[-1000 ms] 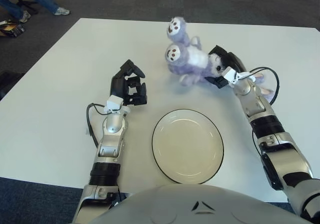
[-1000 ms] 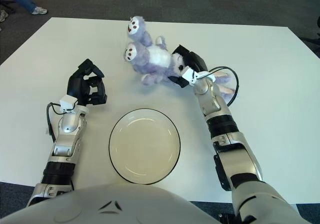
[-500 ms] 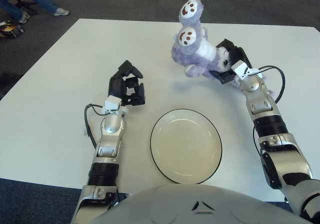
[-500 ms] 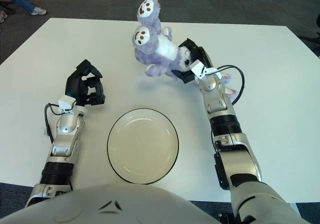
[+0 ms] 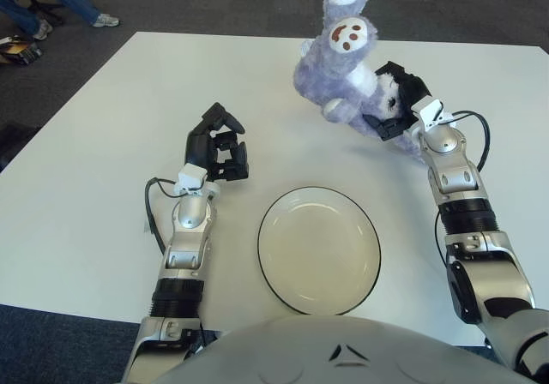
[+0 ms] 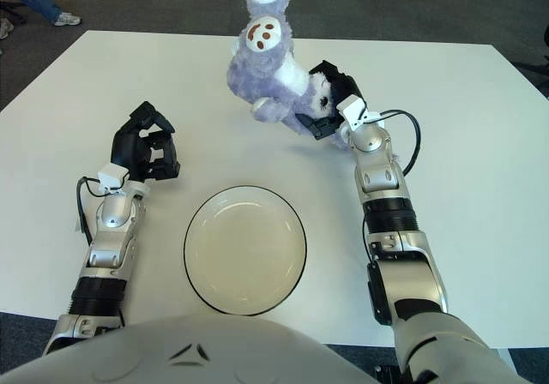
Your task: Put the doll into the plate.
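A purple and white plush doll (image 5: pixel 339 67) with two brown-faced paws hangs in the air over the far middle of the white table (image 5: pixel 86 135). My right hand (image 5: pixel 396 110) is shut on the doll's right side and holds it lifted, behind and to the right of the plate. The round cream plate (image 5: pixel 319 249) with a dark rim lies on the table near its front edge and holds nothing. My left hand (image 5: pixel 219 148) rests left of the plate with its fingers curled and holds nothing.
The table's far edge runs just behind the doll, with dark carpet beyond. A person's legs and shoes (image 5: pixel 51 3) and a chair show at the far left, off the table.
My right hand has lifted the doll off the table and carried it up and to the right. The left hand has stayed in place.
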Robot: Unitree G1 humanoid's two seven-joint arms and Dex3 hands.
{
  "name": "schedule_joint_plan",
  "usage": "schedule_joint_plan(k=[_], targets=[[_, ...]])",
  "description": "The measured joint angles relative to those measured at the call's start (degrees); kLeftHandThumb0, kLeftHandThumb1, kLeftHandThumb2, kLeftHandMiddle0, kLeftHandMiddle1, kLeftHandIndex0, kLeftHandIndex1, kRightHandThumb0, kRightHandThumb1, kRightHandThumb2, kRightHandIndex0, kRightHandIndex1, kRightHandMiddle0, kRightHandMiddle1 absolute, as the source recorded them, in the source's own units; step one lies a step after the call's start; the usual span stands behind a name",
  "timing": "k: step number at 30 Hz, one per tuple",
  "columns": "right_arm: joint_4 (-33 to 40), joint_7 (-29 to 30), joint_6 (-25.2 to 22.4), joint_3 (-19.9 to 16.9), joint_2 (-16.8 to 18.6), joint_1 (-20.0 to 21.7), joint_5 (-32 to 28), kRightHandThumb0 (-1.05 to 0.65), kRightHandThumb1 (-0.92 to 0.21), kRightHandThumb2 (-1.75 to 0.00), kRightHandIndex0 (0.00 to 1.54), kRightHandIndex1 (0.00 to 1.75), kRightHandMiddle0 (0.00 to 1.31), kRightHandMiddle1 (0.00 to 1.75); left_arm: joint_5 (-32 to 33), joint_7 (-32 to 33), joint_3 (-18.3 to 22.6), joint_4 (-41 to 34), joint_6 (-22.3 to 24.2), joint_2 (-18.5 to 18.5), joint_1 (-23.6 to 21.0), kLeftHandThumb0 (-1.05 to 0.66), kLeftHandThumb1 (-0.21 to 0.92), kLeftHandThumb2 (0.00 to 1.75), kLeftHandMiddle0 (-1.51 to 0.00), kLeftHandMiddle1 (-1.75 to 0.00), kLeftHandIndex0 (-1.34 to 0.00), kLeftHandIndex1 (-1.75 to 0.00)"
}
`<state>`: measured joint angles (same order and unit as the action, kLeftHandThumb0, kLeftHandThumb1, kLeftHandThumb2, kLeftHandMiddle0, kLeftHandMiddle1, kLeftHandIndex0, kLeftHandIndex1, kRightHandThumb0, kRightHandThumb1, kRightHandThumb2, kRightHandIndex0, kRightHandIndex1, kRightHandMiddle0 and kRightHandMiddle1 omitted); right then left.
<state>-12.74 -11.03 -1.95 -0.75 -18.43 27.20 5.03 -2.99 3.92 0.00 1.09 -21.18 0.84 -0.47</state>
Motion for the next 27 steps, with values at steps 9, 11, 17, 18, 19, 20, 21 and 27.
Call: schedule_joint_plan(k=[9,11,17,18,19,20,21,27], targets=[[10.0,-5.3,-5.8,-1.9,-1.3,-3.5,-4.4,-0.01,-0.08,-1.41,0.87,1.62,0.76,1.35,0.3,-0.1,0.1,1.4,-1.1,0.0,-0.7,-0.49,0.3,1.34,-1.29,-1.75,-0.63,-1.75],[12.5,-5.6,-7.8,-2.2,-1.4,-4.5,-4.6,-0.01,-0.08,-1.43,0.86,1.64,0.76,1.35,0.4,-0.1,0.3,1.6,-1.1,0.0,-0.8,-0.49,0.3,1.34,-1.29,-1.75,-0.63,-1.75],[20.0,-6.8,-11.1,-2.9,-0.7,-8.3,-8.3,-0.01,-0.08,-1.42,0.79,1.54,0.78,1.49,0.8,-0.2,0.9,2.7,-1.0,0.2,-1.2,-0.49,0.3,1.34,-1.29,-1.75,-0.63,-1.75],[21.0,-7.4,-11.7,-3.0,-0.4,-8.9,-9.4,-0.01,-0.09,-1.42,0.79,1.54,0.78,1.5,0.8,-0.3,1.0,2.9,-1.0,0.3,-1.2,-0.49,0.3,1.33,-1.29,-1.75,-0.63,-1.75],[21.7,-7.8,-12.1,-3.0,-0.2,-9.2,-10.4,-0.01,-0.08,-1.43,0.8,1.57,0.77,1.48,0.8,-0.3,1.2,3.1,-0.9,0.3,-1.3,-0.49,0.3,1.33,-1.29,-1.75,-0.63,-1.75],[22.4,-8.3,-12.8,-3.1,-0.1,-9.7,-11.4,-0.01,-0.08,-1.43,0.81,1.61,0.76,1.44,0.8,-0.3,1.2,3.3,-0.8,0.4,-1.4,-0.49,0.31,1.33,-1.29,-1.75,-0.62,-1.75],[23.0,-8.8,-13.3,-3.2,-0.1,-10.0,-12.3,-0.01,-0.09,-1.43,0.82,1.62,0.75,1.42,0.8,-0.3,1.3,3.5,-0.8,0.4,-1.5,-0.48,0.31,1.32,-1.29,-1.75,-0.62,-1.75],[26.4,-12.4,-15.0,-4.7,-0.6,-12.9,-17.1,-0.01,-0.11,-1.4,0.84,1.62,0.72,1.39,0.8,-0.2,1.5,3.9,-0.4,0.4,-1.8,-0.48,0.32,1.31,-1.29,-1.75,-0.61,-1.75]])
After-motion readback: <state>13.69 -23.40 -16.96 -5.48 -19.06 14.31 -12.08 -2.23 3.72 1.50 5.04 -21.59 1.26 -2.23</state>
